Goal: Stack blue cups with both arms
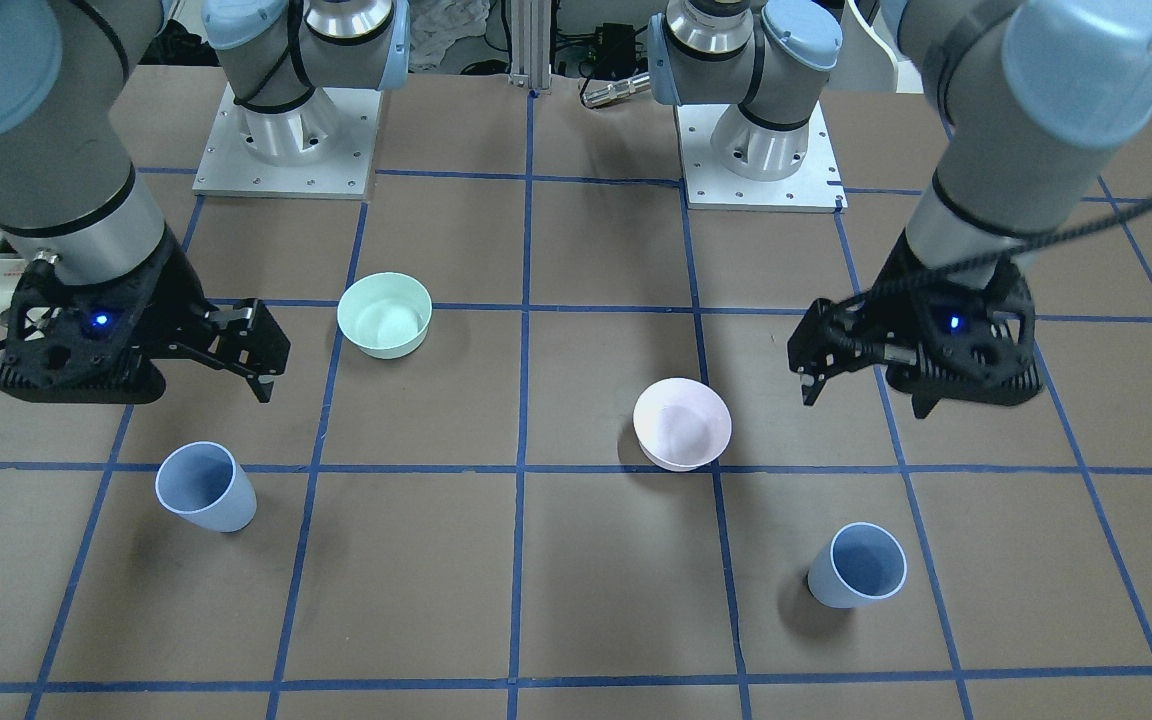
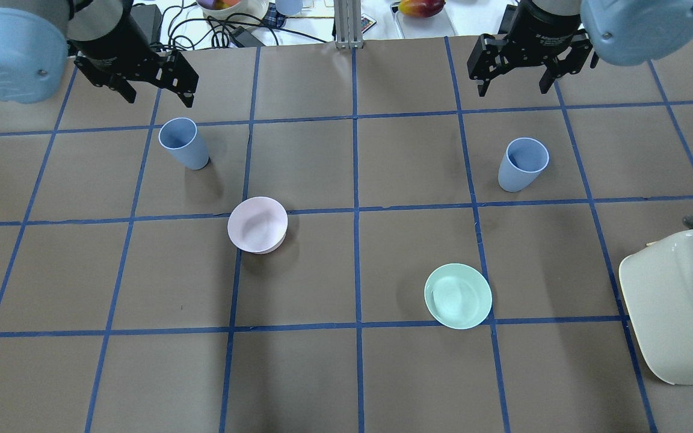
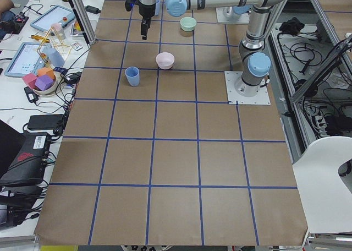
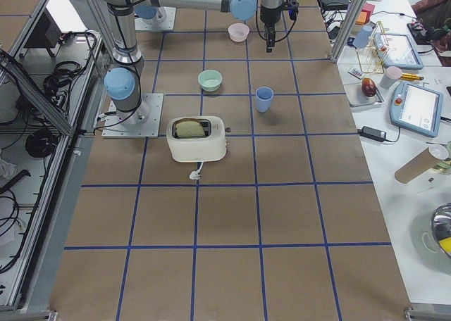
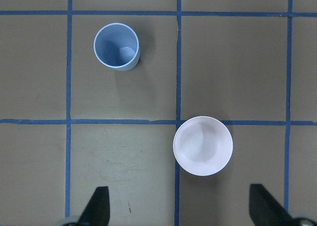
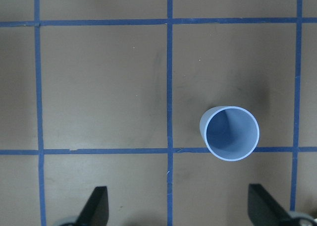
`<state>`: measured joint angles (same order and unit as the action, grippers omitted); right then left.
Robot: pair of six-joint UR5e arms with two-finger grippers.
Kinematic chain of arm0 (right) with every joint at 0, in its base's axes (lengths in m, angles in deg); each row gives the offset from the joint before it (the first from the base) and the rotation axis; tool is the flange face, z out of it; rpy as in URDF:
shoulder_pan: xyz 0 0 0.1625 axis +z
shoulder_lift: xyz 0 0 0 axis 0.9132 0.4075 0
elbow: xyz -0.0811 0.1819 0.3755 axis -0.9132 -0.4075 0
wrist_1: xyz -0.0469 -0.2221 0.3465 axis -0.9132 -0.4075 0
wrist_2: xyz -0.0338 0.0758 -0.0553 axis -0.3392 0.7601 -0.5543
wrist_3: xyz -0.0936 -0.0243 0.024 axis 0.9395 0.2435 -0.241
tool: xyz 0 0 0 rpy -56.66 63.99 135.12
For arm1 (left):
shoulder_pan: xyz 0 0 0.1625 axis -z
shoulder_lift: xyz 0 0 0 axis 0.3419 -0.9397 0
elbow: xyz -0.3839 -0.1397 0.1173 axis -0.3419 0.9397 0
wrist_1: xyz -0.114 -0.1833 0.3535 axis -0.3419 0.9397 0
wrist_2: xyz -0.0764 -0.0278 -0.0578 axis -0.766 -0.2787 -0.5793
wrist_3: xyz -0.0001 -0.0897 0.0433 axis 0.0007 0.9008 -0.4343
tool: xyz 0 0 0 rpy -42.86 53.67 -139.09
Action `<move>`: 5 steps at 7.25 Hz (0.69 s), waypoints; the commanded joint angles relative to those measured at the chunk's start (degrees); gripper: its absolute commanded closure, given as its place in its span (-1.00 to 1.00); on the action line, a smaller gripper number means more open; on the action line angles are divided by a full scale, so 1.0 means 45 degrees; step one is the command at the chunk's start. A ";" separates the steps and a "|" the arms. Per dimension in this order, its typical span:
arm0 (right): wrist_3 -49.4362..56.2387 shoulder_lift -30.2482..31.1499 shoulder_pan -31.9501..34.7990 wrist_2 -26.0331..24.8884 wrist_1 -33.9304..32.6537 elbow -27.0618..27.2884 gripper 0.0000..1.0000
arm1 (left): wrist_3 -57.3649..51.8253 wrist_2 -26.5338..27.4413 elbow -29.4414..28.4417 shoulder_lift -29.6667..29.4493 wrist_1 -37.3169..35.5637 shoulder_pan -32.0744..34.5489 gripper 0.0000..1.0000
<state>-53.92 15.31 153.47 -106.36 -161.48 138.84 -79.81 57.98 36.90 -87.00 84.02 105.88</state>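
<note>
Both hands hang up in the air, and neither one holds anything. The left hand point(image 2: 162, 91) has its two fingers wide apart. The right hand point(image 2: 512, 89) has its fingers wide apart too.

The left cup point(image 2: 184, 144) and the right cup point(image 2: 523, 163), both blue, stand far from each other on the desk point(image 2: 298, 385). Each has its mouth facing up. Each cup is down low, well below the hand on its own side.

In the right wrist view, the cup sits near the fingers, a bit to one side. In the left wrist view, the cup is farther off, and the pink bowl point(image 2: 257, 224) sits closer to the fingers. I think the right hand has the shorter trip.

The cups stand tall, so a hand has to come straight down to pinch one.
</note>
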 commanded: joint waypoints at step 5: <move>0.2616 -0.2309 -0.2437 0.0168 -0.2408 0.1029 -0.95 | -0.0268 0.0685 -0.0992 -0.4350 -0.1270 -0.0179 -0.88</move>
<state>-42.42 6.20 142.90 -105.71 -169.39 140.86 -81.10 60.40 32.07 -104.82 78.31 105.30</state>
